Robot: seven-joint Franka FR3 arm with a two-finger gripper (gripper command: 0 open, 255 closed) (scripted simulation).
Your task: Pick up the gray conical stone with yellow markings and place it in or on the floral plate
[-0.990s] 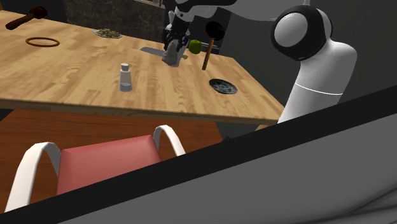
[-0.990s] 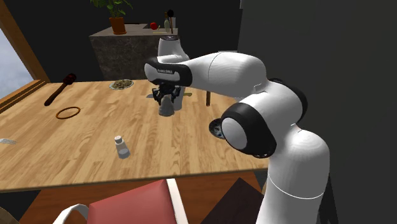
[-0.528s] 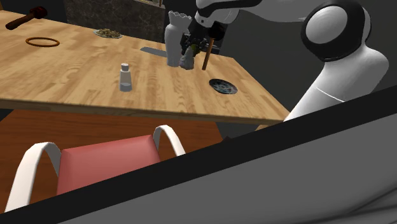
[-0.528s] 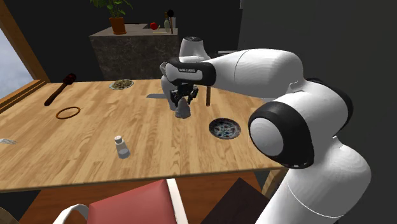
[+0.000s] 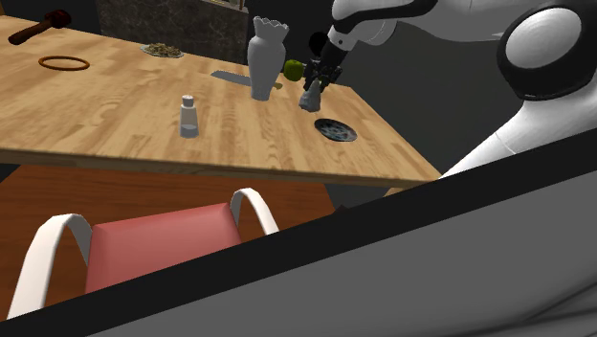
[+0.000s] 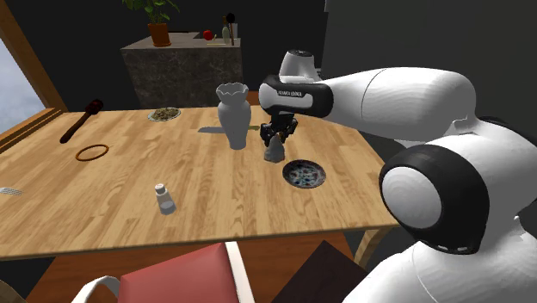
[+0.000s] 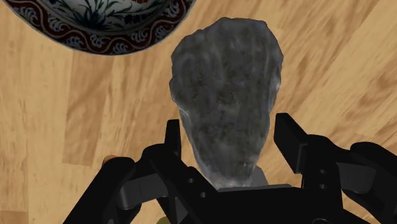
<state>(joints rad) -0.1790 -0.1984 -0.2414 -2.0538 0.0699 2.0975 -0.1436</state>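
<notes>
"Shoulder view first. Where's the stone?"

"Your fingers point(image 5: 314, 84) have the grey stone point(image 5: 310, 99) clasped, seemingly clear of the desk point(image 5: 115, 105) and just short of the floral plate point(image 5: 336, 129). A second ago it was back by the white vase point(image 5: 265, 57), farther from the plate, so you've carried it most of the way."

"Second exterior view agrees?"

"Yes. The stone point(image 6: 274, 152) hangs under the fingers point(image 6: 274, 136), beside the plate point(image 6: 304, 174) on its vase point(image 6: 231, 114) side, not yet over it."

"And the wrist view?"

"Fingers point(image 7: 289, 137) are closed on the narrow end of the stone point(image 7: 226, 95), one each side, with the broad end pointing at the desk. The plate's patterned rim point(image 7: 108, 28) lies just past the stone. I'd judge you need a little more travel toward the plate's middle before lowering. Let go now and it likely lands on bare wood."
</notes>
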